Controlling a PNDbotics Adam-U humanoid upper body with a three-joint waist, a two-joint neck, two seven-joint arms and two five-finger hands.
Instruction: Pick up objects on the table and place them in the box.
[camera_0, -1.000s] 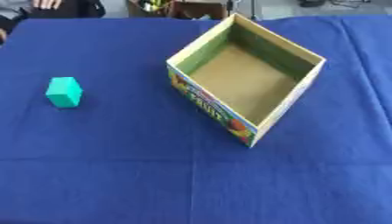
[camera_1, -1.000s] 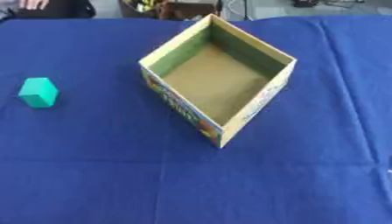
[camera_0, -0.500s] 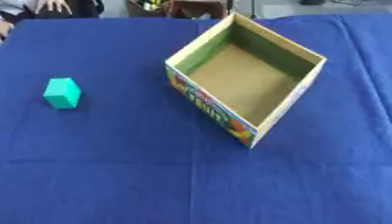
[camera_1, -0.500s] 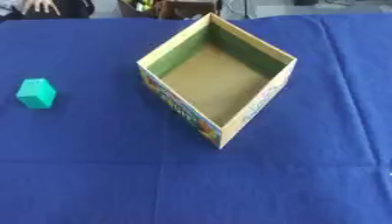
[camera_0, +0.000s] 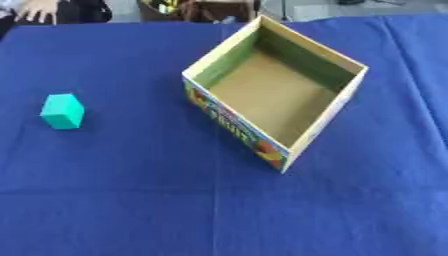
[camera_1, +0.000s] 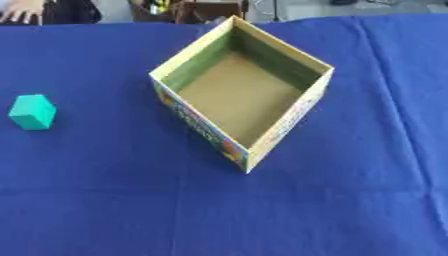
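Observation:
A small teal block (camera_0: 63, 111) sits alone on the blue tablecloth (camera_0: 131, 200) at the left side. An open cardboard box (camera_0: 276, 90) with a printed coloured front wall stands turned diagonally at the centre right; its brown floor shows with nothing inside. Block and box are well apart. Neither of my hands shows in either eye view.
The blue cloth covers the whole table, with creases running across it near the front. Dark clutter (camera_0: 197, 7) lies beyond the far edge, and a person's hand (camera_0: 37, 9) rests at the far left corner, away from the block and box.
The whole picture has shifted slightly, so the camera moved a little. The block and the box have stayed where they were.

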